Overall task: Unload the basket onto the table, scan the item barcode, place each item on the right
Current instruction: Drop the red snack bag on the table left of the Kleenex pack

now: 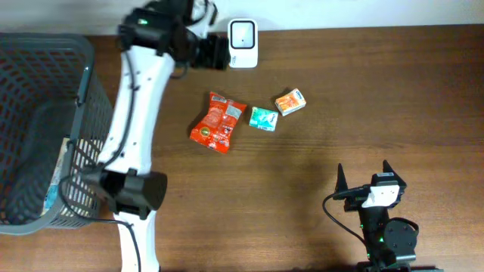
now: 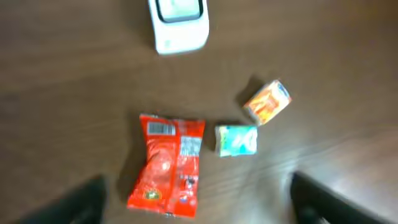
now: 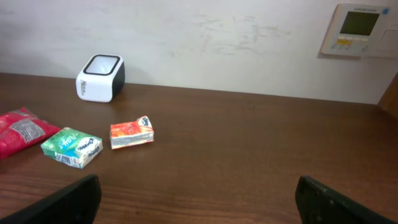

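Just ahead of the left gripper (image 2: pixel 198 183), whose fingers stand spread and empty, lies the red snack bag (image 2: pixel 166 163), barcode (image 2: pixel 161 129) face up; the white scanner (image 2: pixel 178 22) stands farther ahead. Right gripper (image 3: pixel 198 180): fingers spread, empty; green packet (image 3: pixel 71 147) and orange packet (image 3: pixel 131 134) lie ahead to their left.

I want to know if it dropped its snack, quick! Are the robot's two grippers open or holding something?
Left gripper: open, holding nothing.
Right gripper: open, holding nothing.
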Controlling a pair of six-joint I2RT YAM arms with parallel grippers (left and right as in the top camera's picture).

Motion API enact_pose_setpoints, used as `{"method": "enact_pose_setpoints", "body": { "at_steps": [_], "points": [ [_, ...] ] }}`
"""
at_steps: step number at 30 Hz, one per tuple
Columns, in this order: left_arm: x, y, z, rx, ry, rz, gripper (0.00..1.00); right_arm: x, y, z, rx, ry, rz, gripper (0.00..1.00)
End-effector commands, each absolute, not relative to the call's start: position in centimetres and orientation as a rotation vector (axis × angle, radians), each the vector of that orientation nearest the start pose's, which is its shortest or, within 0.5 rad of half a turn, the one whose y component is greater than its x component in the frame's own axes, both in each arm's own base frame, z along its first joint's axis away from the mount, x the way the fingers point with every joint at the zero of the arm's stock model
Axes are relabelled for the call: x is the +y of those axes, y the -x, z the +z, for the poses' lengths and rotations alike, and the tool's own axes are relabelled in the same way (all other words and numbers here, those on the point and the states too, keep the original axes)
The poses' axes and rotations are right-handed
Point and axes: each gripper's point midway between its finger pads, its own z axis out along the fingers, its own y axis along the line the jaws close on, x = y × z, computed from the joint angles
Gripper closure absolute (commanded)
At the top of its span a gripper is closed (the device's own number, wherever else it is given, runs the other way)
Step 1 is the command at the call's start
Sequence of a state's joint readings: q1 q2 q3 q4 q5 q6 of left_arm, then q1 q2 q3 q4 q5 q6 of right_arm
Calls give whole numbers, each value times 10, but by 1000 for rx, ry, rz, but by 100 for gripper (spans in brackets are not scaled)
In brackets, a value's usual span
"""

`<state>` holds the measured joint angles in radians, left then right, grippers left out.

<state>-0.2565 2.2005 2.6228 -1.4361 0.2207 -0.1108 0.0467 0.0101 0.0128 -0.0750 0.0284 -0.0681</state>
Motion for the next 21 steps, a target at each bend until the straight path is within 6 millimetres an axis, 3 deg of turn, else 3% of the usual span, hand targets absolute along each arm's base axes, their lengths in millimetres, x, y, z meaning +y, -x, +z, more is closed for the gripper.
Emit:
{"method": "enact_pose_setpoints", "body": {
  "at_steps": [1,3,5,9,12,14,17,19,21],
  "points": [
    [-113,-467,359,2401,-173,-402,1,7,-246,156,1647,75,-43,2],
    [-61,-450,391,2335,-49,-332,1,7,-246,156,1647,75,-43,2],
    [-1,-441,407,2285,107,-249,1,7,-246,156,1647,76,-43,2],
    [97,-427,413,2228,421,-160,1,7,-246,156,1647,75,-43,1],
    [155,-412,403,2225,584,-99,1,7,-246,156,1647,75,-43,2],
    [175,-407,388,2259,657,-103,1,7,-246,156,1647,75,-43,2],
    [184,-405,355,2360,730,-127,1,7,-246,156,1647,75,-43,2],
    [187,-401,311,2501,811,-140,1,7,-246,156,1647,75,-43,2],
    [201,-388,274,2618,897,-41,1,7,-246,156,1647,75,-43,2]
  ]
}}
